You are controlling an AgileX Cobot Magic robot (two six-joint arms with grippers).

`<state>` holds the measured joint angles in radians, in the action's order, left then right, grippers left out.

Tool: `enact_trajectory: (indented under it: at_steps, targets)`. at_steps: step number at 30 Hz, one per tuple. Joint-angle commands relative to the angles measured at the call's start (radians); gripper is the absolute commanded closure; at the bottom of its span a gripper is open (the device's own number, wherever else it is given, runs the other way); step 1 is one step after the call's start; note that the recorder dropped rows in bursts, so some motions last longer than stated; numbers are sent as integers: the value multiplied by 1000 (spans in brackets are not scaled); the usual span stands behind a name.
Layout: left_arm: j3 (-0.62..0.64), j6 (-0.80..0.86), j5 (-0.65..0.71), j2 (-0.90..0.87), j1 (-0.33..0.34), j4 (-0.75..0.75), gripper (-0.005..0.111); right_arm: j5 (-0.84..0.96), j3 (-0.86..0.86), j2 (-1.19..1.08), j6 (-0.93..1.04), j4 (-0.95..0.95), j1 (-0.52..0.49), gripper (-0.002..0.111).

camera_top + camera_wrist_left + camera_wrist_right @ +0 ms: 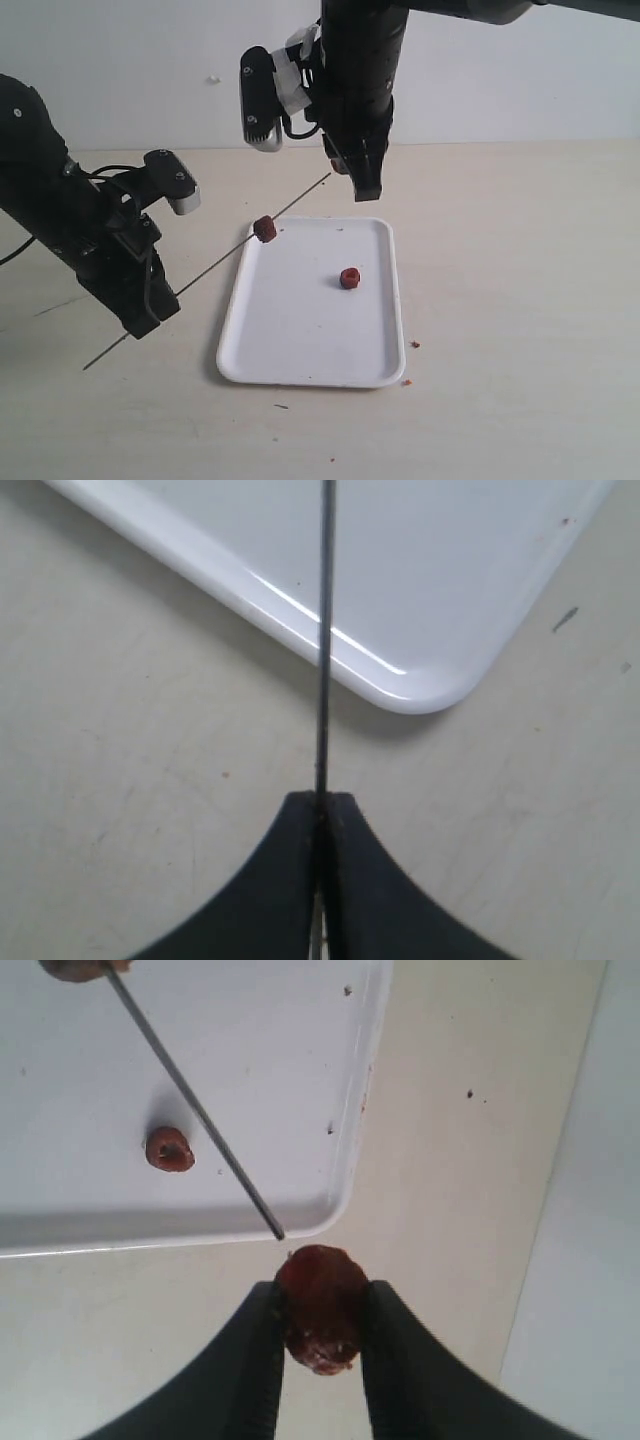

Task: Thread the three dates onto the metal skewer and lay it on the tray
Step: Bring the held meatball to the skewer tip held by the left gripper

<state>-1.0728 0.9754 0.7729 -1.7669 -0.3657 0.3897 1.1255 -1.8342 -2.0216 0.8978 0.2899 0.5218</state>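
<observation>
Left gripper [320,806] clamped the thin grey metal skewer [326,630] — right gripper [322,1298] pinched a wrinkled red-brown date [320,1315], needing centring on the tip.

Exterior view: bright, even, diffuse light with soft-edged shadows throughout. The tray [300,340] throws only a thin, faint shadow along its 6 and 9 o'clock rims. My black arms at 9 and 12 o'clock render as dark masses with little detail.

Left wrist view: a white glare streak runs along the tray rim and a soft shadow hugs its rounded corner. My left gripper [320,802] is a slightly blurred silhouette.

Right wrist view: the skewer [190,1100] is sharp. The date [320,1325] in my right gripper [322,1300] is slightly soft.
</observation>
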Motion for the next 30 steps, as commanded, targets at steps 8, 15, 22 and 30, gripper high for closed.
enact_trajectory:
  at_steps: [8, 15, 22, 30]
  targets:
    - [-9, -3, -24, 10, -5, 18, 107, -19, 0, 12, -10, -32, 2, 81]
    - [-9, 64, -29, 10, -5, 90, 107, -19, 0, 12, -10, -46, 2, 81]
    - [-9, 64, -29, 10, -5, 90, 107, -19, 0, 12, -10, -55, 2, 81]
    - [-9, 64, -29, 10, -5, 87, 107, -11, 0, 12, -10, -59, 44, 81]
